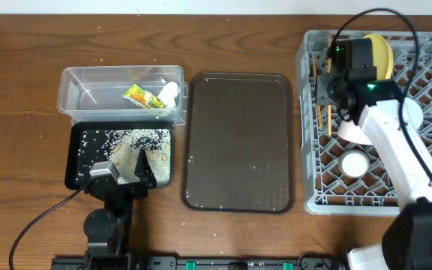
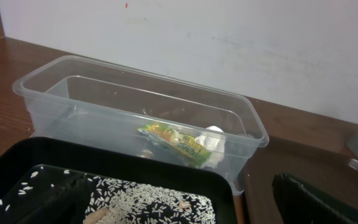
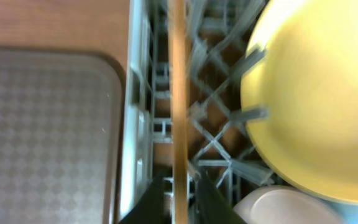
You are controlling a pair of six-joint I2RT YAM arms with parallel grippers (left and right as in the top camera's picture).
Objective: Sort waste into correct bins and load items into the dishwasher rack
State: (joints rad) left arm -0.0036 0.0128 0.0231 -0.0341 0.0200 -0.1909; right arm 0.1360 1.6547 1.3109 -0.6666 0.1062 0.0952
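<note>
"Two grippers: their state?"
"The right gripper [image 3: 178, 186] is clenched on a chopstick [image 3: 178, 106] above the left wall of the dishwasher rack [image 3: 135, 124], with the yellow plate [image 3: 316, 99] right of it. The left gripper [image 1: 121, 168] hangs over the near edge of the black tray [image 1: 74, 154]; it is open and empty."

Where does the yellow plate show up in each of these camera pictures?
Overhead: the yellow plate is at the upper right, at the far end of the grey rack, partly behind the right arm.
Left wrist: not in it.
Right wrist: it fills the right side, right of the chopstick, inside the rack.
Shared landmark: the dark-brown tray, left of the rack in both.
</note>
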